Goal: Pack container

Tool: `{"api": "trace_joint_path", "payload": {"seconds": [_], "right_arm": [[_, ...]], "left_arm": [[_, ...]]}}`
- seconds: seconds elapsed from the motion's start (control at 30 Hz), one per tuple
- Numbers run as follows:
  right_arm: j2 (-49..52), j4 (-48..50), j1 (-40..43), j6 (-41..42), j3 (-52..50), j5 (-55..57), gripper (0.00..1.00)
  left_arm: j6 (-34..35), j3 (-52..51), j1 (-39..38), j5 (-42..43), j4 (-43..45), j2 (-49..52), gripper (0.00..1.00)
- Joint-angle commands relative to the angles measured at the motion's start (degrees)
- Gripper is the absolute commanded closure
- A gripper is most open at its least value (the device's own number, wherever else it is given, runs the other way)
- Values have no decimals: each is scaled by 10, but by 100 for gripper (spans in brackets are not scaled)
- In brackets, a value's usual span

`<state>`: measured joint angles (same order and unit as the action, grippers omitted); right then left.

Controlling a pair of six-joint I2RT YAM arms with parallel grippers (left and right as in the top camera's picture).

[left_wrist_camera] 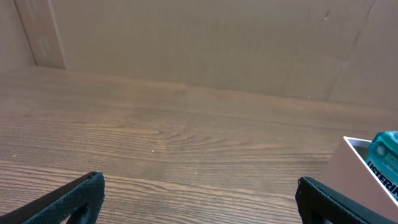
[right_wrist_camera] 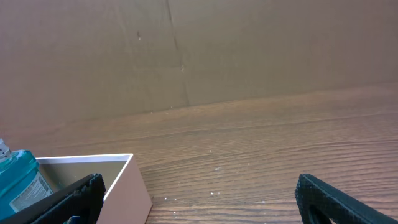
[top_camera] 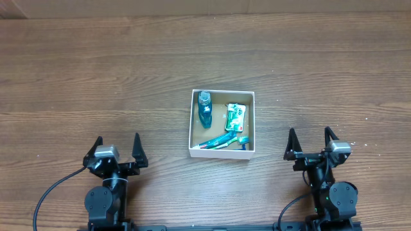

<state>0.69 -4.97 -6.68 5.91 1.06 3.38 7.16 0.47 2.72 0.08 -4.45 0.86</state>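
The container (top_camera: 222, 93) is a small square white-walled box with a brown floor at the table's centre. Inside lie a blue mouthwash bottle (top_camera: 205, 109), a green packet (top_camera: 236, 117) and toothbrushes (top_camera: 218, 141) along the near wall. My left gripper (top_camera: 117, 149) is open and empty at the near left, well apart from the box. My right gripper (top_camera: 311, 142) is open and empty at the near right. The left wrist view shows the box corner (left_wrist_camera: 357, 168) and bottle (left_wrist_camera: 384, 158) at right. The right wrist view shows the box (right_wrist_camera: 127, 186) and bottle (right_wrist_camera: 18, 180) at left.
The wooden table (top_camera: 96, 77) spreads around the box. A brown cardboard wall (left_wrist_camera: 199, 43) stands along the far edge. Cables run from both arm bases at the near edge.
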Motion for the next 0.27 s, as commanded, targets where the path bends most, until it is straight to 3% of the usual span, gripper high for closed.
{"api": "trace_joint_path", "payload": {"seconds": [0.0,0.23], "right_arm": [[-5,4,3,-4,-6,0,0],[-5,4,3,-4,-6,0,0]], "left_arm": [[7,-2,-1,9,0,-6,0],[7,-2,-1,9,0,-6,0]]}}
